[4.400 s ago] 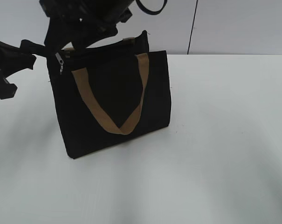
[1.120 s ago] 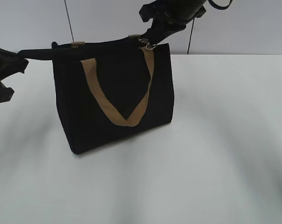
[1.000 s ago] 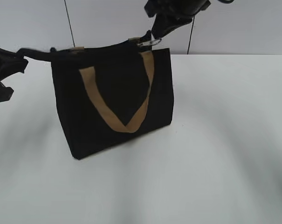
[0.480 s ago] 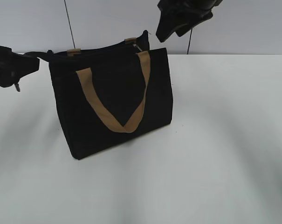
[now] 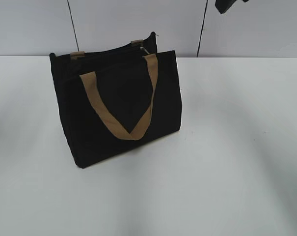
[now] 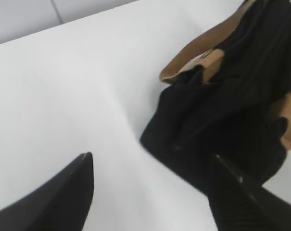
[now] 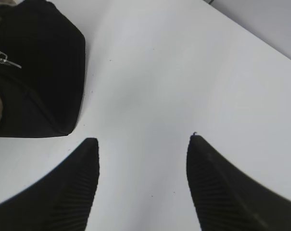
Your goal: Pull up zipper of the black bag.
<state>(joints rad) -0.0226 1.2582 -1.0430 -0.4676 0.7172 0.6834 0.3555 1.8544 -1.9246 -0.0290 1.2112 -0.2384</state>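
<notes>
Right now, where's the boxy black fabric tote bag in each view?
Exterior: boxy black fabric tote bag left of centre, upright on the white table.
Left wrist: upper right.
Right wrist: top-left corner.
Shared landmark: its tan webbing strap handles.

We see the left gripper (image 6: 152, 192) as two matte black fingers (image 6: 63, 199), each tapering to a blunt tip. The right gripper (image 7: 143, 185) looks the same: black fingers (image 7: 70, 190) with fine ridged ribbing on the inner faces (clearest near the tips). A black arm fragment (image 5: 228, 5) shows at top.
</notes>
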